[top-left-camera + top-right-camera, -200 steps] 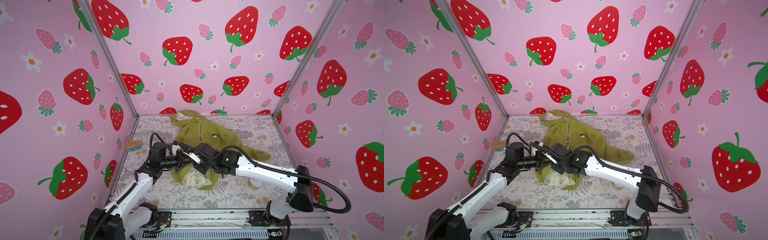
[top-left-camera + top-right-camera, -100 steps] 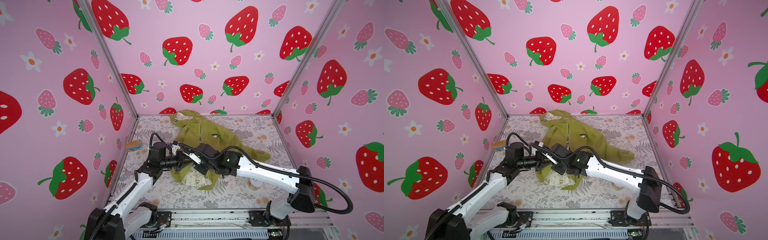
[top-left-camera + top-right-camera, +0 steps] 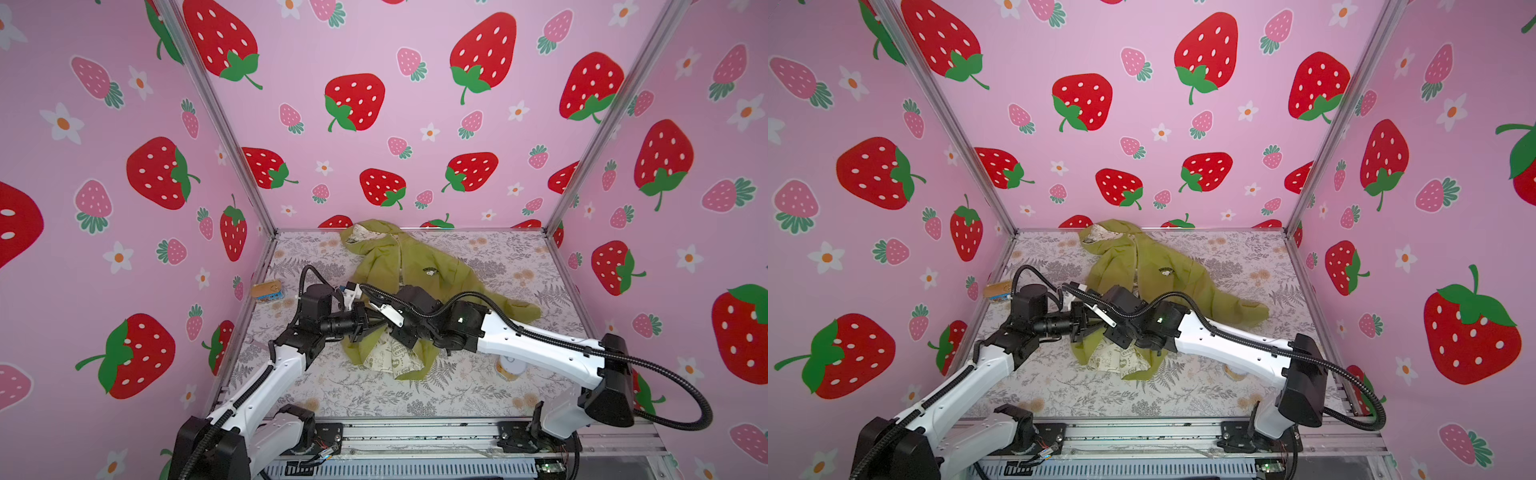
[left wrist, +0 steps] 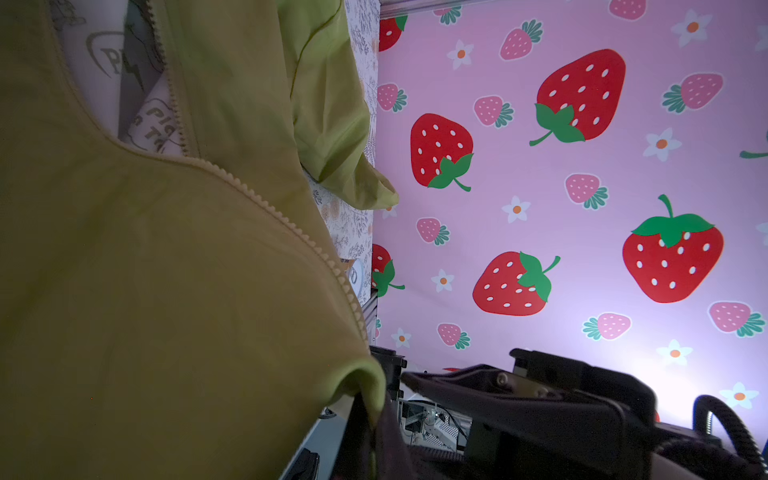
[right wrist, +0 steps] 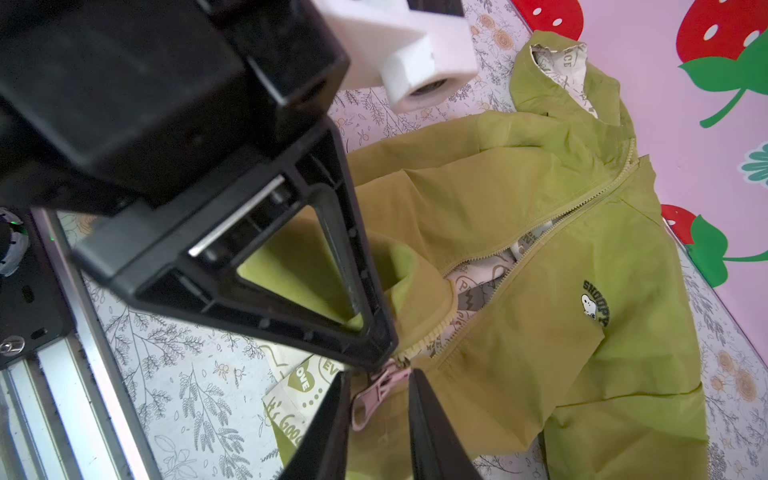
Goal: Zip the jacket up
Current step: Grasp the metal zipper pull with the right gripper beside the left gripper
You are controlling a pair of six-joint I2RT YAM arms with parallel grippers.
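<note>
1. While the jacket [image 3: 399, 266] lies on the table [image 3: 457, 399] in both top views, hood [image 3: 370, 232] at 12 o'clock, hem [image 3: 399, 361] at 6 and a sleeve [image 3: 511, 307] out to 4, its zip [image 5: 582, 199] gapes almost full length.
2. Anchor's good: the left gripper [image 5: 384, 359] is pressed together on the hem, right at the zip's foot.
3. Over on the other side, the right gripper [image 5: 379, 386] has its jaws either side of the pink pull [image 5: 365, 409]. Honestly can't tell if it's pinching or just straddling.
4. My tips: get a firm pinch first, keep the hem taut toward 6, then drag the pull straight to 12 along the teeth. Go slow, since the loose lining [image 5: 490, 270] could snag.
</note>
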